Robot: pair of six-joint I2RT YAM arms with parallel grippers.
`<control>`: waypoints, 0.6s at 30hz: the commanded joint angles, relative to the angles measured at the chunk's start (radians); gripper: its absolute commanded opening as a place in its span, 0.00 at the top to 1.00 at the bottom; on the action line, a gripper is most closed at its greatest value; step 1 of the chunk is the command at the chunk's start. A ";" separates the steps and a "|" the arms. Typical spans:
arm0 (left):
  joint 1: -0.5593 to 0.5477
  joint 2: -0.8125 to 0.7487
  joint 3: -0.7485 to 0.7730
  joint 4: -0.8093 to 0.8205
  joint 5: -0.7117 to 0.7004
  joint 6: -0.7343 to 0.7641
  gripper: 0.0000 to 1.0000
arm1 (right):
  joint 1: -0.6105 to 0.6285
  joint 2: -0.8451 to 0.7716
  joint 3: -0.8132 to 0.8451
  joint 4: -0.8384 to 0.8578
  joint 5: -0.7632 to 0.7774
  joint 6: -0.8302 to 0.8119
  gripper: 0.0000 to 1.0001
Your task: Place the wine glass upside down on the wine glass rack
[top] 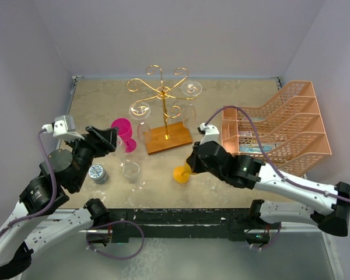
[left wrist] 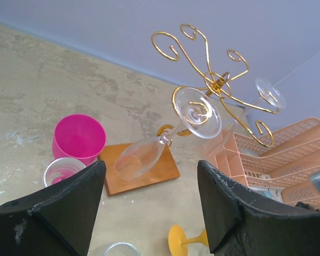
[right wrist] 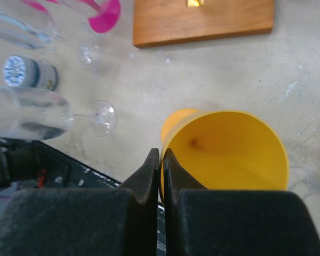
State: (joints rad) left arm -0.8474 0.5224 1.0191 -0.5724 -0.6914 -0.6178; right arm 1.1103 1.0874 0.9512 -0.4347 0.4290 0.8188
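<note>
Left claw [top: 111, 140]: spread wide with nothing in it, parked over the left side, well apart from the action.
Tin [top: 97, 173]: one, a little round thing on the table near the left arm.
Pink glass [top: 122, 128]: one, just ahead of the left claw.
Clear glasses: four in all. Two are on the table [top: 132, 171] and two already hang foot-up on the rack [left wrist: 197, 112].
Wine glass rack [top: 170, 139]: one gold wire stand on a wooden base, middle-back of the table.
Yellow wine glass [right wrist: 229, 154]: one, and I'm guessing it's the one to hang. It's tipped over near the front edge, right of the clear ones.
Right claw [right wrist: 161, 160]: clenched tight. The glass's rim runs straight into the seam between the tips, so it looks pinched by the lip.
What matters next: the glass's long axis runs roughly left-right, mouth toward the right claw and foot pointing away toward the left arm. The rack sits further back and a bit left. The right arm is way nearer.
Pink tray organizer [top: 280, 125]: one, far right.
</note>
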 commanded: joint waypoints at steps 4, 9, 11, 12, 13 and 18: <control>-0.004 0.028 0.055 0.042 0.109 -0.023 0.33 | -0.003 -0.251 0.099 0.173 -0.029 -0.067 1.00; -0.004 0.017 0.080 0.105 0.181 -0.040 0.33 | -0.003 -0.396 0.053 0.422 -0.062 -0.081 1.00; -0.004 0.012 0.084 0.135 0.213 -0.047 0.33 | -0.003 -0.438 0.034 0.512 -0.050 -0.090 1.00; -0.003 0.010 0.085 0.152 0.230 -0.053 0.33 | -0.003 -0.456 0.023 0.562 -0.050 -0.096 1.00; -0.003 0.009 0.085 0.175 0.250 -0.060 0.33 | -0.003 -0.474 0.010 0.619 -0.047 -0.102 1.00; -0.003 0.019 0.093 0.237 0.297 -0.106 0.32 | -0.003 -0.518 -0.092 0.939 -0.046 -0.124 1.00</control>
State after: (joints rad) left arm -0.8474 0.5365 1.0740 -0.4450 -0.4648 -0.6777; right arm 1.1103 0.5770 0.9291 0.1616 0.3908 0.7326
